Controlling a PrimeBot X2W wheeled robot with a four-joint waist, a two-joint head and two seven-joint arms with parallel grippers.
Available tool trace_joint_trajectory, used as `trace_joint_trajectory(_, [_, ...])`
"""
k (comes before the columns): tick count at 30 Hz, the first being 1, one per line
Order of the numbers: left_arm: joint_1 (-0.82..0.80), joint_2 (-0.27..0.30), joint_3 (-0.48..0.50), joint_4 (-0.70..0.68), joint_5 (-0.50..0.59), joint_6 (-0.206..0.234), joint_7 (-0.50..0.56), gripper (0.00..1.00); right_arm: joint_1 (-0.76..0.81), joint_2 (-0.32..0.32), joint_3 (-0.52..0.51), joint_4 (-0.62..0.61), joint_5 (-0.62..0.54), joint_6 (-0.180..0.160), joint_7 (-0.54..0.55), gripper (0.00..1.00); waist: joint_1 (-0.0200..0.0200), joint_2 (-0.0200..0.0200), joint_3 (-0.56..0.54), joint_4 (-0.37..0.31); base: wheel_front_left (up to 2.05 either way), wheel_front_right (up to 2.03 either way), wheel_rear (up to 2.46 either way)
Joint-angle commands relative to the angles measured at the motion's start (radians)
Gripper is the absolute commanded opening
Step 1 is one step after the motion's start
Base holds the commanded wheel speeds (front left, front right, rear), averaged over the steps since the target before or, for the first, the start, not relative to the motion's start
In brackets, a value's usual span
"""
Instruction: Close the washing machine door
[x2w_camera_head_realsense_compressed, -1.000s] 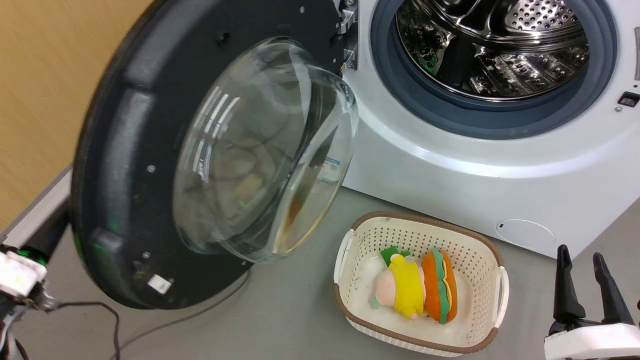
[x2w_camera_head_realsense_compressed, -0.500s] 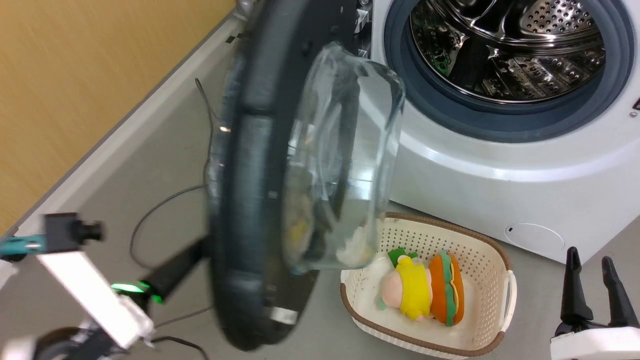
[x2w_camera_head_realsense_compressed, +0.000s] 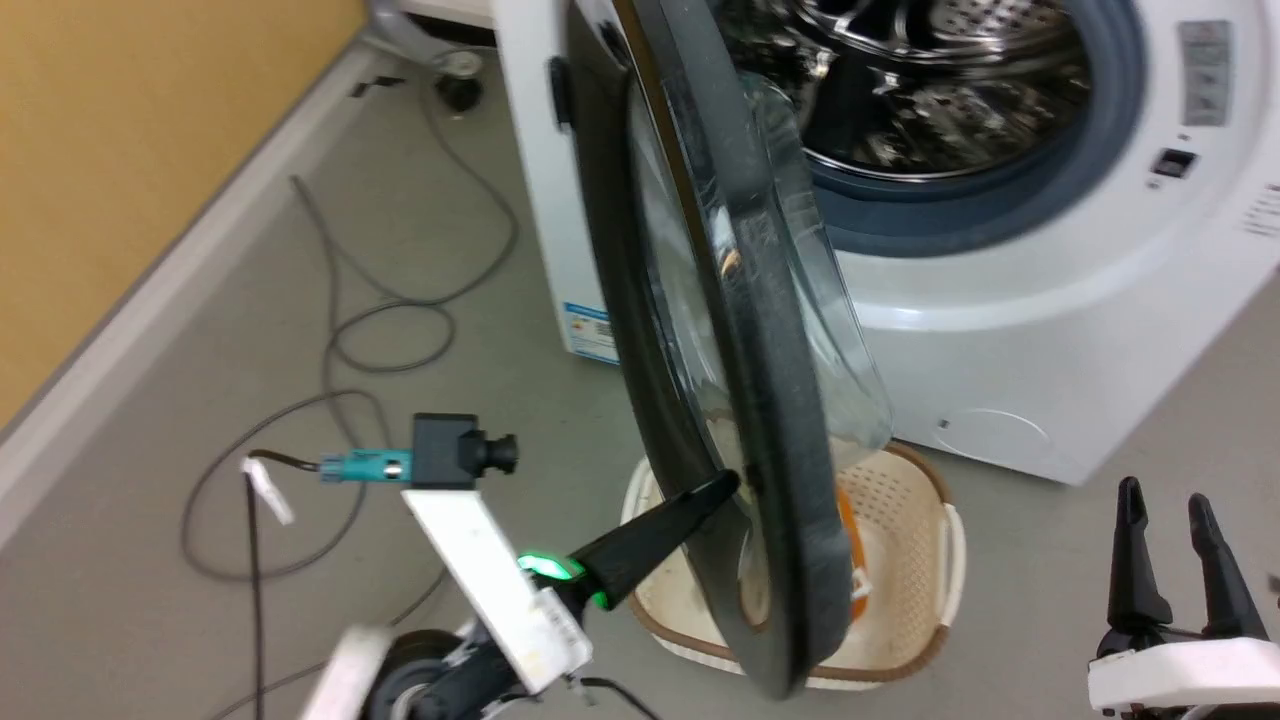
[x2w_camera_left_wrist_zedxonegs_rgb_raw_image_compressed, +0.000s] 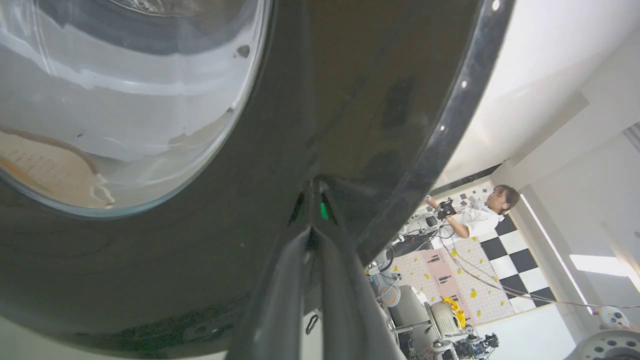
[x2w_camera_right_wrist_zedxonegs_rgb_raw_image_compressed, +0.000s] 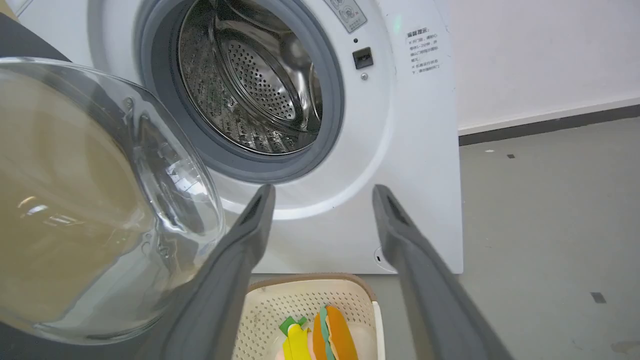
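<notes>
The washing machine door (x2w_camera_head_realsense_compressed: 770, 420) stands half swung, edge-on to the head view, its black rim toward me and its glass bowl (x2w_camera_right_wrist_zedxonegs_rgb_raw_image_compressed: 90, 200) bulging toward the drum. My left gripper (x2w_camera_head_realsense_compressed: 728, 486) is shut, its tip pressed against the door's outer black face (x2w_camera_left_wrist_zedxonegs_rgb_raw_image_compressed: 280, 125). The white washing machine (x2w_camera_head_realsense_compressed: 1000, 330) has its steel drum (x2w_camera_right_wrist_zedxonegs_rgb_raw_image_compressed: 260, 85) and grey gasket exposed. My right gripper (x2w_camera_head_realsense_compressed: 1160, 500) is open and empty at the lower right, away from the door; its fingers (x2w_camera_right_wrist_zedxonegs_rgb_raw_image_compressed: 250, 225) frame the machine's front.
A cream basket (x2w_camera_head_realsense_compressed: 920, 560) with plush toys (x2w_camera_right_wrist_zedxonegs_rgb_raw_image_compressed: 325, 340) sits on the grey floor under the door's swing path. Cables (x2w_camera_head_realsense_compressed: 340, 340) loop over the floor at the left by a tan wall. A person (x2w_camera_left_wrist_zedxonegs_rgb_raw_image_compressed: 475, 215) stands far off behind.
The door has swung from wide open toward the machine, pushed by my left gripper, which moved right with it. The head camera has also shifted. My right gripper stayed put.
</notes>
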Motion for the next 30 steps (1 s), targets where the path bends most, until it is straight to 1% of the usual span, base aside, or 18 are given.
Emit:
trace_joint_trajectory(1, [-0.018, -0.004, -0.009, 0.01, 0.005, -0.004, -0.014, 0.0, -0.013, 0.001, -0.003, -0.003, -0.001, 0.001, -0.004, 1.0, 0.0, 0.0, 0.01, -0.038, 0.0, 0.0, 0.0])
trace_joint_trajectory(7, [-0.097, -0.024, -0.093, 0.113, 0.028, -0.004, -0.179, 0.0, -0.029, 0.001, -0.007, -0.008, -0.007, 0.001, -0.004, 1.0, 0.0, 0.0, 0.038, -0.144, 0.0, 0.0, 0.0])
trace_joint_trajectory(12, [-0.185, -0.029, -0.16, 0.208, 0.055, -0.004, -0.32, 0.0, -0.045, 0.001, -0.011, -0.012, -0.009, 0.001, -0.004, 1.0, 0.0, 0.0, 0.068, -0.228, 0.0, 0.0, 0.0])
trace_joint_trajectory(17, [-0.268, -0.03, -0.232, 0.277, 0.034, -0.004, -0.42, 0.0, -0.055, 0.001, -0.013, -0.012, -0.001, 0.001, -0.004, 1.0, 0.0, 0.0, 0.087, -0.293, 0.0, 0.0, 0.0])
trace_joint_trajectory(24, [-0.353, -0.022, -0.306, 0.398, 0.002, -0.004, -0.541, 0.0, -0.068, 0.001, 0.001, -0.007, 0.009, 0.001, -0.004, 1.0, 0.0, 0.0, 0.095, -0.35, 0.0, 0.0, 0.0])
trace_joint_trajectory(27, [-0.372, -0.015, -0.339, 0.431, -0.008, -0.004, -0.581, 0.0, -0.066, 0.001, 0.006, -0.007, 0.016, 0.001, -0.004, 1.0, 0.0, 0.0, 0.092, -0.36, 0.0, 0.0, 0.0])
trace_joint_trajectory(30, [-0.385, -0.002, -0.382, 0.439, -0.009, -0.004, -0.614, 0.0, -0.06, 0.001, 0.008, -0.009, 0.022, 0.001, -0.004, 1.0, 0.0, 0.0, 0.086, -0.356, 0.0, 0.0, 0.0])
